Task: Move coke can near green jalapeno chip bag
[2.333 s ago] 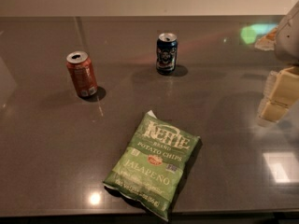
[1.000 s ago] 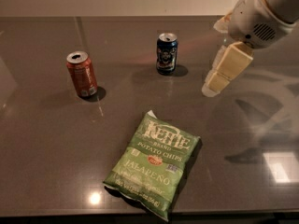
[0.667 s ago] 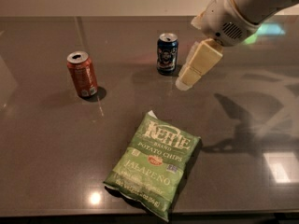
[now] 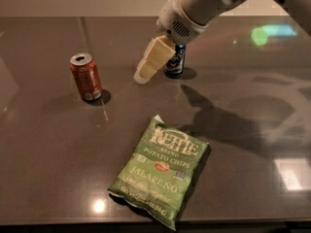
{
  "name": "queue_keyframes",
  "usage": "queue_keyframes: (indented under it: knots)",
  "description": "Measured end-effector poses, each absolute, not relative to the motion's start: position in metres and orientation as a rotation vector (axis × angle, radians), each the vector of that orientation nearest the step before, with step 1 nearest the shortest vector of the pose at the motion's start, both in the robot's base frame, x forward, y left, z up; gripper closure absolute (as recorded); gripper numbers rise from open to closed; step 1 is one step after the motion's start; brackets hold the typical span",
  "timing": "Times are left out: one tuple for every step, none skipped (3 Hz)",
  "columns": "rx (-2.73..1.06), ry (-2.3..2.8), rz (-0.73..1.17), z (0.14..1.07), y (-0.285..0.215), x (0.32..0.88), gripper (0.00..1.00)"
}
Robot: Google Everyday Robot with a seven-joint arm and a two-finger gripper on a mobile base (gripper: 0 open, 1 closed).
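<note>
Gripper (image 4: 142, 75) hangs between coke can (image 4: 86, 77) and dark blue can (image 4: 177, 65); it is open. Green jalapeno chip bag (image 4: 160, 171) lies flat, nearer us.

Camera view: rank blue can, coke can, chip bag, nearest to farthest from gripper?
The gripper hangs over the table.
1. Dark blue can, just behind it.
2. Coke can, left, and green jalapeno chip bag, in front: too close to call.

One camera looks steeply down from above the near edge of the dark tabletop (image 4: 48, 169), facing its far edge at close range. The gripper (image 4: 147, 68) hangs at upper centre of this view.
</note>
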State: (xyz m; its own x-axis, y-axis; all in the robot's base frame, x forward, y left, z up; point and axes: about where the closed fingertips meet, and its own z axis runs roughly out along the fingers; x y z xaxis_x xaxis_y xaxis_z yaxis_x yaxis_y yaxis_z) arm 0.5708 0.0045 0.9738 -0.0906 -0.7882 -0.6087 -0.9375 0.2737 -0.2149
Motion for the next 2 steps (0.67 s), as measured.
queue_keyframes:
  knots:
    - [-1.509, 1.921, 0.355, 0.966, 0.042, 0.591, 0.0]
    - [-1.48, 1.925, 0.396, 0.957, 0.072, 0.602, 0.0]
